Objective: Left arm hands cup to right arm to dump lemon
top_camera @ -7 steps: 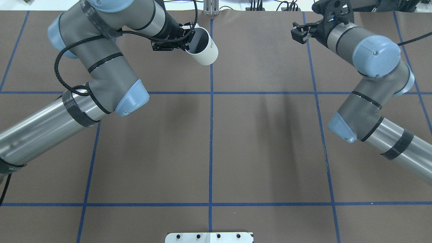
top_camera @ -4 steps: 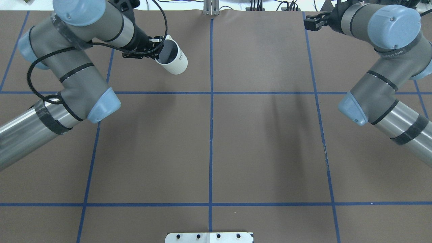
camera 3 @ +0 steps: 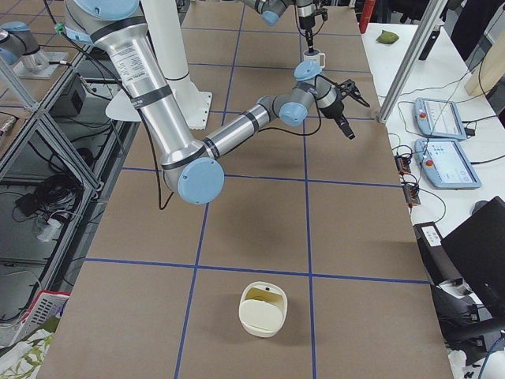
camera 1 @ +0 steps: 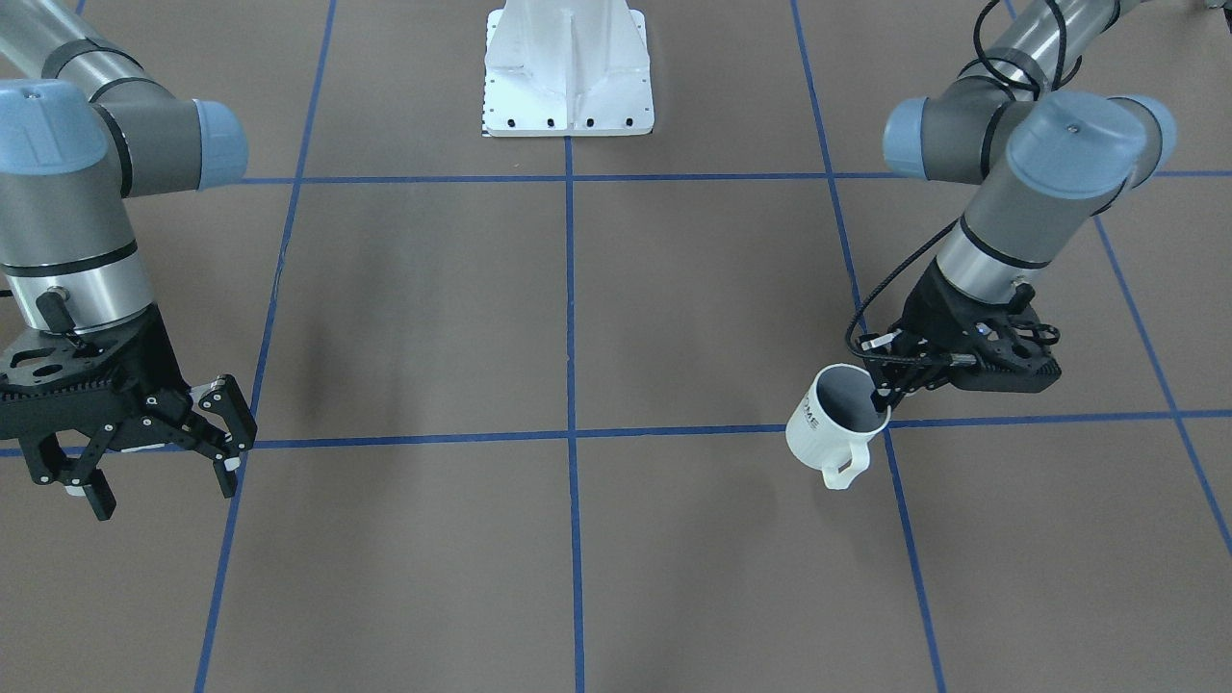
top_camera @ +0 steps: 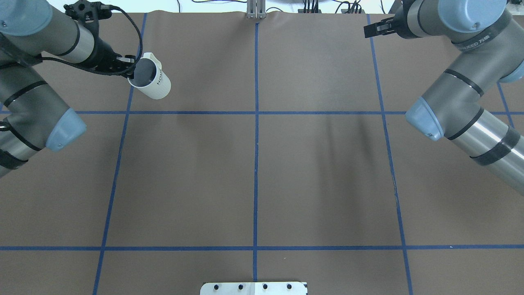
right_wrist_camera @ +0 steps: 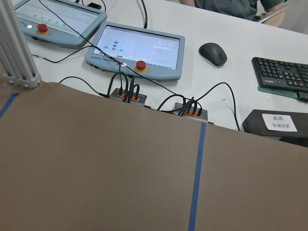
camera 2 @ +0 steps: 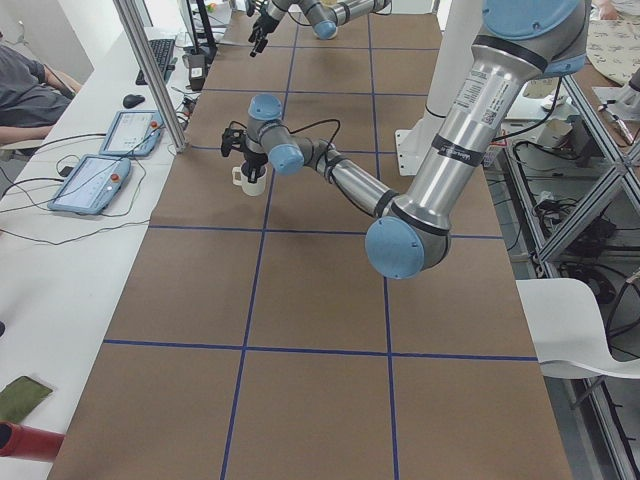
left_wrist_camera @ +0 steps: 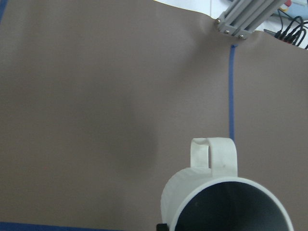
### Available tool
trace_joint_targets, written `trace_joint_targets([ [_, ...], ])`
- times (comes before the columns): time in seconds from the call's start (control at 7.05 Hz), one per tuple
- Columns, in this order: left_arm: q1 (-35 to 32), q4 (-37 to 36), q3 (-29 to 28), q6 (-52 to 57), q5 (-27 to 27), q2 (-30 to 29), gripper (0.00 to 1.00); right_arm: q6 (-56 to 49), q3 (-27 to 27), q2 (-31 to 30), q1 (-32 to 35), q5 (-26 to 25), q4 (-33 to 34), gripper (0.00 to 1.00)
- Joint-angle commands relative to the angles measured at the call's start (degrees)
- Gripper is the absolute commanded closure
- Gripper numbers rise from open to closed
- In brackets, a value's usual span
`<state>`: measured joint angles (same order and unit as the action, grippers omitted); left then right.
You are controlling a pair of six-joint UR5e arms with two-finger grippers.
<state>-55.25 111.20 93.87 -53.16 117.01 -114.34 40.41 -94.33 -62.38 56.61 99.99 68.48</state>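
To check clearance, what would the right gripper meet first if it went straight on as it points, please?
The right gripper, open, would probably meet the brown table mat near its far edge, short of the teach pendants; depth is unclear.

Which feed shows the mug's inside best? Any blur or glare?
Left wrist view: sharp, but the white loop-handled mug is cropped at the bottom edge, its grey inside shaded. Overhead view: sharp, soft shadows streak the brown table. Front-facing view: even, no glare.
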Motion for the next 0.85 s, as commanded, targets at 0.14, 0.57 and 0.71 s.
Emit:
trace_joint_targets([
  [0.14, -3.18, 0.86, 0.61, 14.87, 0.24, 9.36, 1.00, -2.69, -1.81, -3.52, 7.89, 17.16, 4.11, 0.00],
  [0.57, -9.78, 0.69, 0.61, 30.87, 11.21, 17.98, 1.00, -16.26, -1.65, -3.72, 15.88, 29.25, 15.94, 0.00],
  [0.71, -10.05, 0.69, 0.52, 33.62, 11.23, 19.92, 1.00, -19.90, -1.65, -4.07, 17.03, 30.34, 18.42, 0.00],
])
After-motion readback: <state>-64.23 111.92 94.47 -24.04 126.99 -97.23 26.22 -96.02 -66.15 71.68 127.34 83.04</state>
